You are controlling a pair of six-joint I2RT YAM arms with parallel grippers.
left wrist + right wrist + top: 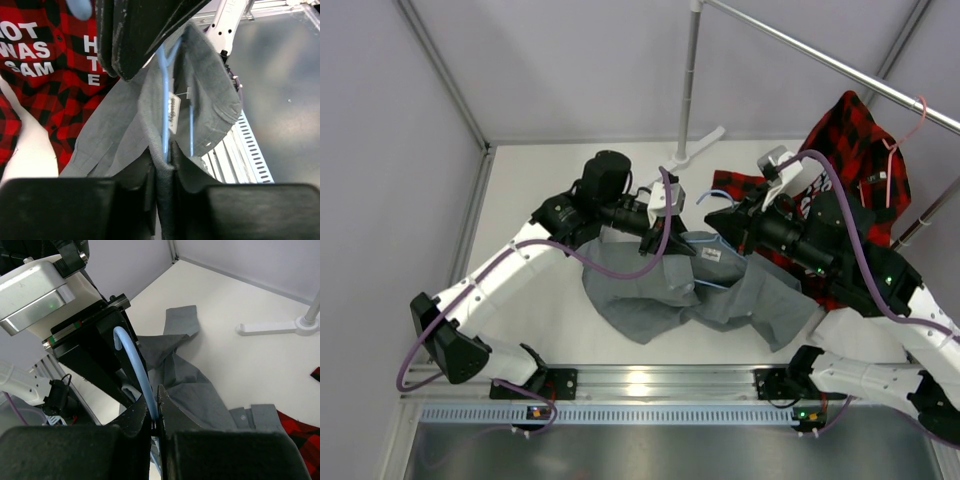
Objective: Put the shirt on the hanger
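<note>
You are viewing the shirt (720, 300) lying at the middle of the table (550, 330), in front of the stand base (695, 150). The hanger (165, 115) is sitting inside the collar. The left pincer (675, 245) is closing on it from the left, the right pincer (156, 410) is holding it from the right. The other shirt (850, 150) is sitting behind, at the right.

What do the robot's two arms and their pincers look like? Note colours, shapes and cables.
The left arm and right arm have white shells with black joints. A purple cable loops along each. The left pincer and right pincer are black, each with two broad flat fingers and a white camera block behind.
</note>
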